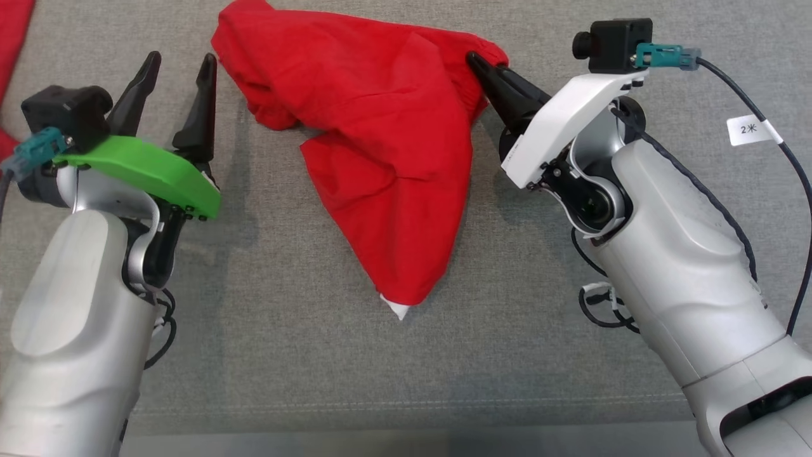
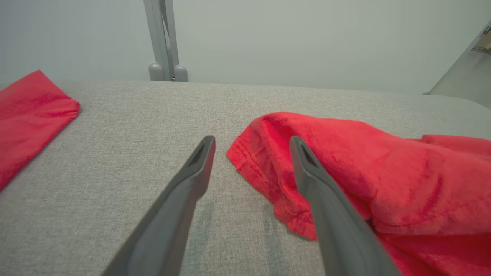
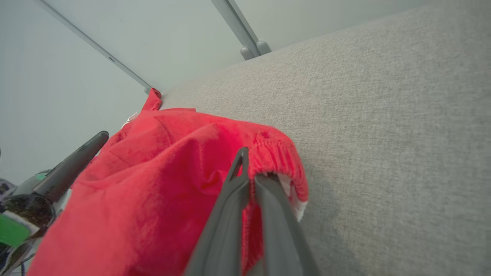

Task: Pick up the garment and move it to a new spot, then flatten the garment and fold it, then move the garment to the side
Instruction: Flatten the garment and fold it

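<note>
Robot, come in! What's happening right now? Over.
Right gripper shut on crumpled red fabric garment's gathered edge. Left gripper open, beside it. Another red cloth far left, apart.

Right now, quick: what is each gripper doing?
Left gripper: open, empty, beside the red garment.
Right gripper: shut on the red garment's gathered edge.
</note>
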You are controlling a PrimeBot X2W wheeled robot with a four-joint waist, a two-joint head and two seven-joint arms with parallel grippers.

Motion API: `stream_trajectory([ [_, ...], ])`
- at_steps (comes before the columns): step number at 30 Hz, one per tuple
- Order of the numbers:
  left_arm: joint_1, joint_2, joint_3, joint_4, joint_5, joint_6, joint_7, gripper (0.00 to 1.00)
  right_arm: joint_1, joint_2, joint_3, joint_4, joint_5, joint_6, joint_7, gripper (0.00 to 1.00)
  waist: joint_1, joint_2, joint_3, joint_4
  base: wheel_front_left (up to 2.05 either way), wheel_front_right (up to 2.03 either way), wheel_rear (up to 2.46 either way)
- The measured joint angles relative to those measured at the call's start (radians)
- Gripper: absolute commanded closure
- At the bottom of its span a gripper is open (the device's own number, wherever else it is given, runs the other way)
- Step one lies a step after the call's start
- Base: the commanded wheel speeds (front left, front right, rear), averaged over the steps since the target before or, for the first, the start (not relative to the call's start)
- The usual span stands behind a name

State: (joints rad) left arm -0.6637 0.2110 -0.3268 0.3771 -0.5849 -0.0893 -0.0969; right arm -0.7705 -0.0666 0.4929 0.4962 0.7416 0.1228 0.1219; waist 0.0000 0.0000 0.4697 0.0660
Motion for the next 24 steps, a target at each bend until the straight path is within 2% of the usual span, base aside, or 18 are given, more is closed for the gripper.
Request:
stream_trajectory([
  [10, -0.116, -0.032, 0.064, 0.151, -0.136, -0.009, 0.107, 0.00, -0.030, 0.000, 0.077, -0.008, 0.028, 0.000, -0.046, 1.00, 0.0000, 0.0000, 0.022, -0.068, 0.00, 0.00, 0.00],
  [18, -0.167, -0.031, 0.076, 0.212, -0.149, -0.017, 0.123, 0.00, -0.068, 0.001, 0.088, -0.008, 0.003, -0.003, -0.106, 1.00, 0.0000, 0.0000, 0.031, -0.114, 0.00, 0.00, 0.00],
  [24, -0.210, -0.050, 0.084, 0.234, -0.160, -0.021, 0.112, 0.00, -0.082, -0.006, 0.066, 0.009, -0.039, -0.037, -0.130, 1.00, 0.0000, 0.0000, 0.031, -0.138, 0.00, 0.00, 0.00],
])
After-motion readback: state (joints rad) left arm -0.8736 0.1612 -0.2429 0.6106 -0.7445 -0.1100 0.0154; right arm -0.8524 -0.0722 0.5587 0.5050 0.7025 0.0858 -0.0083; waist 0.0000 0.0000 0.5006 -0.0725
